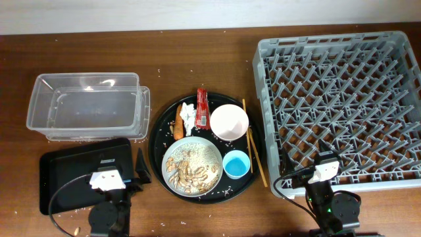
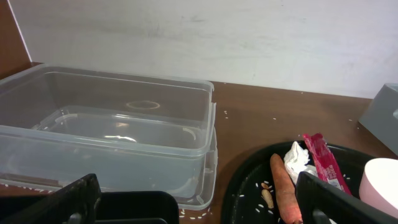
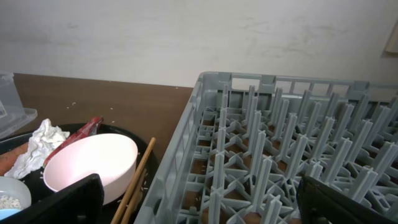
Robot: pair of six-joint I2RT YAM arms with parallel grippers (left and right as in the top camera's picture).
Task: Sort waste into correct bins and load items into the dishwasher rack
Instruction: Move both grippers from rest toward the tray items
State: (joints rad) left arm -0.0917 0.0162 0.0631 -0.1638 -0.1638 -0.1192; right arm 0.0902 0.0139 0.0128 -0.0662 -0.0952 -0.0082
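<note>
On the round black tray (image 1: 158,141) lie the white tissue (image 1: 189,115), red wrapper (image 1: 202,107), carrot piece (image 1: 178,125), pink-white bowl (image 1: 229,122), blue cup (image 1: 236,164), chopsticks (image 1: 253,145) and a plate (image 1: 167,172) holding food scraps with rice (image 1: 192,168). The clear tub (image 1: 39,99) stands at the left, with the shallow black tray (image 1: 66,164) in front of it. The grey rack (image 1: 329,45) is at the right. My left gripper (image 2: 199,208) is open and empty over the right part of the shallow black tray. My right gripper (image 3: 205,205) is open and empty over the rack's front left corner.
Rice grains are scattered on the wooden table round the tub and trays. A pale wall runs along the back edge. The rack holds nothing. In the right wrist view the bowl (image 3: 93,162) and chopsticks (image 3: 140,177) sit just left of the rack wall (image 3: 180,155).
</note>
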